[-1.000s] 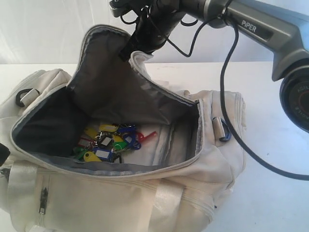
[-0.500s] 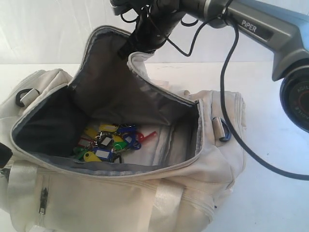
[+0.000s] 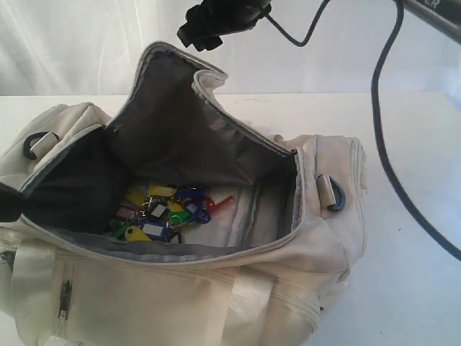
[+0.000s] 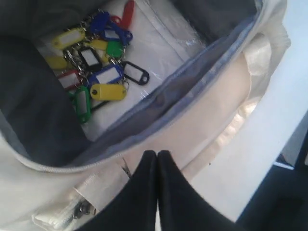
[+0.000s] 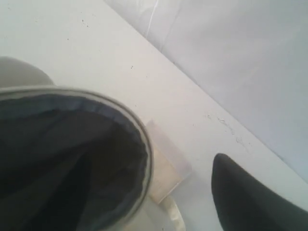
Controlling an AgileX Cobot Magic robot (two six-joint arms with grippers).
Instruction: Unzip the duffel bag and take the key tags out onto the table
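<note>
- One large cream-white fabric duffel bag (image 3: 288, 288) lies on the wide white table (image 3: 418, 144), its main opening unzipped.
- One grey-lined top flap (image 3: 173, 122) stands upright over the far side of the opening.
- Two dark D-rings show in the exterior view, one (image 3: 34, 144) at the bag's left end and one (image 3: 333, 193) at its right end.
- One bunch of small plastic key tags on metal rings (image 4: 96, 62) lies inside the bag, on the pale floor panel.
- In my left wrist view I count about four yellow tags, three blue, two green, two red and two black-rimmed; some overlap, so the count is rough.
- Two claws are mine. My left claw (image 4: 156, 155) is clenched, fingers pressed flat together with nothing seen between them. It hangs over the bag's near outer wall, just beside the zip edge.
- My right claw (image 3: 209, 27) is raised above the flap's top edge and clear of it. Only one dark finger (image 5: 245, 192) shows in its wrist view, but the claw is released and part open.
- One black cable (image 3: 382, 130) hangs down on the right.
</note>
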